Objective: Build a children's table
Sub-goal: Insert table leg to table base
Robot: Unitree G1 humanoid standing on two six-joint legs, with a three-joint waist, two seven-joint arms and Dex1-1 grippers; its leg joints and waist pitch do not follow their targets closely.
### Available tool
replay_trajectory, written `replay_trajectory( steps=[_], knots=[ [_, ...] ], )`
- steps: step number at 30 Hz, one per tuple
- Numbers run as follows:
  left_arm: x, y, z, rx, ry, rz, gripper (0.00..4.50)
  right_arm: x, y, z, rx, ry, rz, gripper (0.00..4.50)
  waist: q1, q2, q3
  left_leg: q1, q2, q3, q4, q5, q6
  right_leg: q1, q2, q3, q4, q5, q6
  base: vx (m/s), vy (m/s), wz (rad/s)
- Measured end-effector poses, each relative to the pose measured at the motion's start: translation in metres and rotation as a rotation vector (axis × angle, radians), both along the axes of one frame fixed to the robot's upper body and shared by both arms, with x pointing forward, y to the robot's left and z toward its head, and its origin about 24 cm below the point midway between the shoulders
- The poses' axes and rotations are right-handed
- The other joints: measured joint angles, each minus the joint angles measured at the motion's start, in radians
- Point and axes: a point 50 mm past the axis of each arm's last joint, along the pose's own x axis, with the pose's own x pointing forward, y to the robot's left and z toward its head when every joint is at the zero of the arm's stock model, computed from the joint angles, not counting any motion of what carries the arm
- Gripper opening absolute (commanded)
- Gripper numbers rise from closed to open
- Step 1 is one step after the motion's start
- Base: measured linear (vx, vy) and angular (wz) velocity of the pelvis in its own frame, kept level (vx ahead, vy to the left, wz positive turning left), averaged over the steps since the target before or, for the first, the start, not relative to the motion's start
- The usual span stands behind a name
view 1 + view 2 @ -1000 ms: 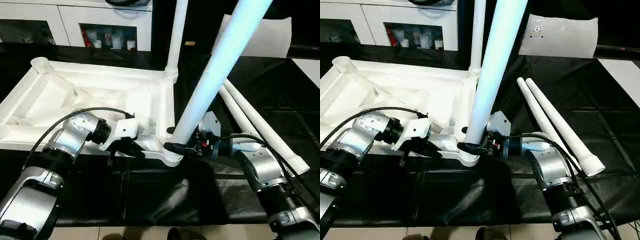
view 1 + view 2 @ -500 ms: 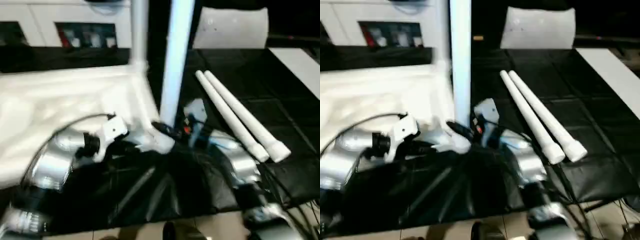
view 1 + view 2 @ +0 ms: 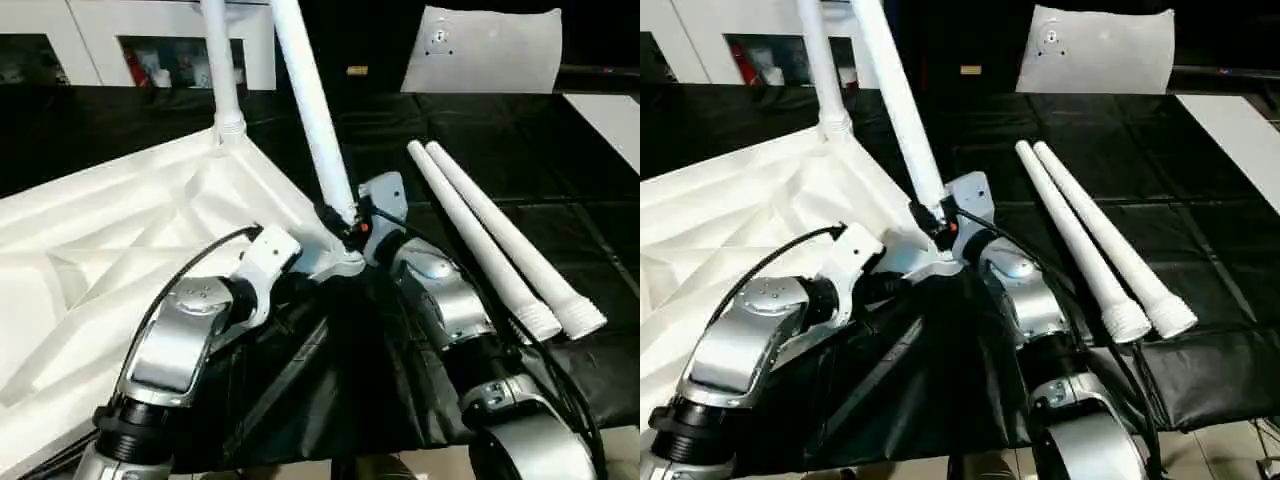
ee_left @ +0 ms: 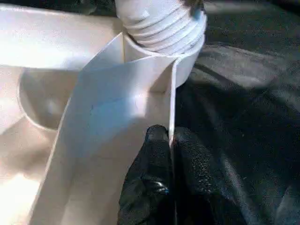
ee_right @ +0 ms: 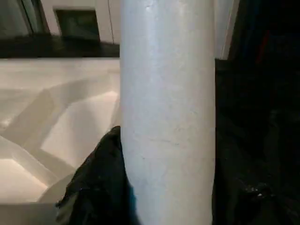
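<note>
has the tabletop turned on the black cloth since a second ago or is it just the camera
Yes. The tabletop has swung: its near edge ran level before, now it slants, while the two loose legs on the black cloth keep much the same diagonal.

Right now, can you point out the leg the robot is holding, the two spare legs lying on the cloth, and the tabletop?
Held leg (image 3: 312, 120), left eye view, middle of its shaft.
Spare legs (image 3: 495, 245), left eye view, midway along the nearer one.
Tabletop (image 3: 120, 245), left eye view, ribbed underside.
</note>
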Motion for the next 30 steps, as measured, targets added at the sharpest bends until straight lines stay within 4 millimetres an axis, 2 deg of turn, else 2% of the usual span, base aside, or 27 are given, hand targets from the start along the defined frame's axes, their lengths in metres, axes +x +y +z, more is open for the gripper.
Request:
replay_trajectory(
  steps=[5,9,14,15,17,20,24,26,28,30],
  knots=[
    [0.002,0.010,0.000,0.046,-0.044,-0.047,0.00,-0.004,-0.008,-0.002,0.153,0.015,0.002,1.89,0.003,0.001,0.001,0.000,0.002,0.000,0.001,0.002,0.003,-0.001,0.002,-0.001,0.002,0.002,-0.003,0.000,0.000,0.00],
    [0.008,0.030,0.002,0.121,-0.134,-0.166,0.00,-0.007,-0.028,0.006,0.352,0.045,0.037,1.89,0.010,0.002,0.001,-0.002,0.004,-0.001,0.001,0.005,0.008,-0.003,0.005,-0.003,0.004,0.004,-0.006,0.000,0.000,0.00],
    [0.019,0.036,0.002,0.123,-0.146,-0.180,0.00,-0.006,-0.047,0.024,0.381,0.001,0.077,1.89,0.012,0.002,0.001,-0.002,0.004,0.000,0.006,0.006,0.008,-0.003,0.003,-0.003,0.009,0.004,-0.006,0.000,0.000,0.00],
    [0.022,0.037,0.003,0.119,-0.140,-0.170,0.28,-0.007,-0.048,0.026,0.374,-0.002,0.094,1.89,0.012,0.002,0.001,-0.002,0.004,0.001,0.008,0.006,0.008,-0.003,0.003,-0.003,0.011,0.004,-0.006,0.000,0.000,0.00],
    [0.025,0.041,0.004,0.088,-0.133,-0.156,0.45,-0.007,-0.050,0.029,0.360,-0.004,0.115,1.89,0.012,0.002,0.001,-0.003,0.004,0.002,0.011,0.006,0.008,-0.005,0.003,-0.002,0.016,0.004,-0.006,0.000,0.000,0.00],
    [0.029,0.034,0.027,-0.115,-0.194,-0.189,0.64,-0.008,-0.060,0.035,0.313,0.013,0.134,1.89,0.022,-0.002,0.001,-0.005,0.005,0.001,0.016,0.006,0.007,-0.005,0.003,-0.003,0.018,0.004,-0.007,0.000,0.000,0.00],
    [0.039,0.029,0.072,-0.376,-0.292,-0.169,0.97,-0.016,-0.056,0.043,0.260,0.014,0.208,1.89,0.027,-0.007,-0.002,-0.005,0.006,0.001,0.023,0.006,0.006,-0.003,0.003,-0.003,0.022,0.005,-0.007,0.000,0.000,0.00],
    [0.042,0.026,0.082,-0.423,-0.310,-0.156,1.05,-0.018,-0.051,0.043,0.248,0.023,0.240,1.89,0.029,-0.008,-0.003,-0.005,0.006,0.001,0.025,0.006,0.006,-0.003,0.003,-0.003,0.023,0.005,-0.007,0.000,0.000,0.00],
    [0.046,0.023,0.085,-0.450,-0.312,-0.119,1.32,-0.020,-0.047,0.042,0.233,0.030,0.262,1.89,0.036,-0.008,-0.003,-0.005,0.006,0.001,0.027,0.006,0.006,-0.003,0.003,-0.003,0.024,0.006,-0.007,0.000,0.000,0.00],
    [0.058,0.017,0.089,-0.432,-0.326,-0.015,1.40,-0.024,-0.045,0.038,0.203,0.043,0.276,1.89,0.043,-0.010,-0.003,-0.008,0.007,-0.002,0.032,0.007,0.005,-0.003,0.003,-0.004,0.025,0.008,-0.007,0.000,0.000,0.00]
  ],
)
